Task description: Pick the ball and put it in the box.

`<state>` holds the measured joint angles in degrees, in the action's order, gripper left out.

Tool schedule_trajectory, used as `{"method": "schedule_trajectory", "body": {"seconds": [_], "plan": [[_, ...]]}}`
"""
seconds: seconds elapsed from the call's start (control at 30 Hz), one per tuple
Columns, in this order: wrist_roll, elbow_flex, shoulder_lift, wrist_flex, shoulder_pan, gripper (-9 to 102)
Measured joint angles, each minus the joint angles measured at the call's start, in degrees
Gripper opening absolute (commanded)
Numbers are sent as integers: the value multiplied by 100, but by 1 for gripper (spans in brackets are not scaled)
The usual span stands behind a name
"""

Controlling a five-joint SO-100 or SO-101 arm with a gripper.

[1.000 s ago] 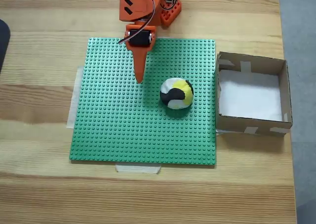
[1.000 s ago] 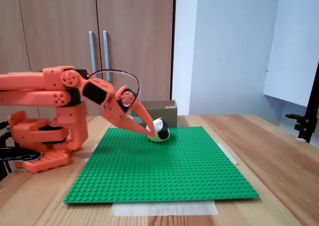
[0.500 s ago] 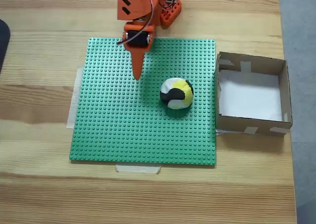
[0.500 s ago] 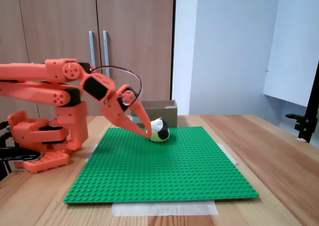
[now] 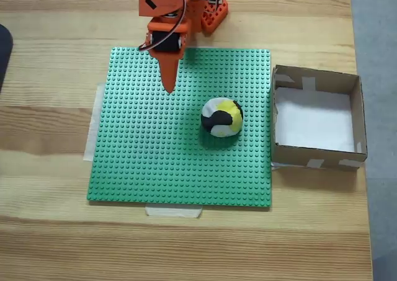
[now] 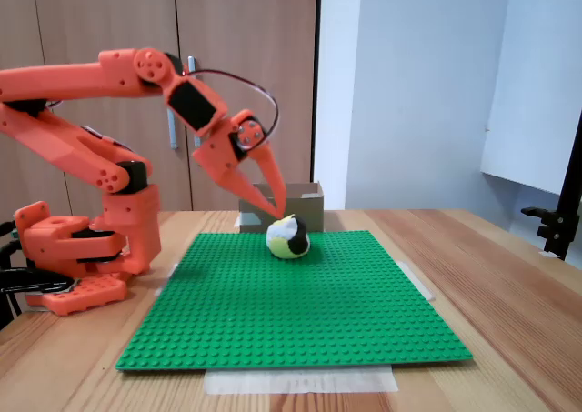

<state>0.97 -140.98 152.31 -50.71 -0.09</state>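
Sitting on the green studded baseplate (image 5: 155, 163), right of its centre in a fixed view from above: the ball (image 5: 221, 116), patched white, black and yellow, touching nothing but the plate. Showing again in a fixed view from the side (image 6: 288, 237), near the plate's far edge (image 6: 300, 321).

Standing just off the plate's right edge in the view from above, on the wooden table (image 5: 49, 231): the cardboard box (image 5: 356, 116), open-topped, white floor bare, pale tape at its corners. Peeking out behind the ball in the side view (image 6: 309, 203).

Hanging above the plate, clear of its studs in the side view: the orange gripper (image 6: 276, 212), fingers pressed together into a single downward point, gripping nothing. Pointing toward the viewer in the view from above (image 5: 168, 87), up and to the left of the ball, with bare green studs between tip and ball. Appearing just over the ball in the side view, though the view from above puts them apart.

Reaching from the orange base (image 6: 82, 248) at the table's left in the side view: the arm (image 6: 82, 75), elbow bent, a black cable (image 6: 238, 77) looping over the wrist.

Lying under the plate's near edge: a strip of pale tape (image 5: 173, 211).
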Motion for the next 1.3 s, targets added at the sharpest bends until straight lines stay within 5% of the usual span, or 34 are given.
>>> {"method": "schedule_trajectory", "body": {"seconds": [1.3], "plan": [[-598, 3832, -3814, -2180, -1890, -1]]}}
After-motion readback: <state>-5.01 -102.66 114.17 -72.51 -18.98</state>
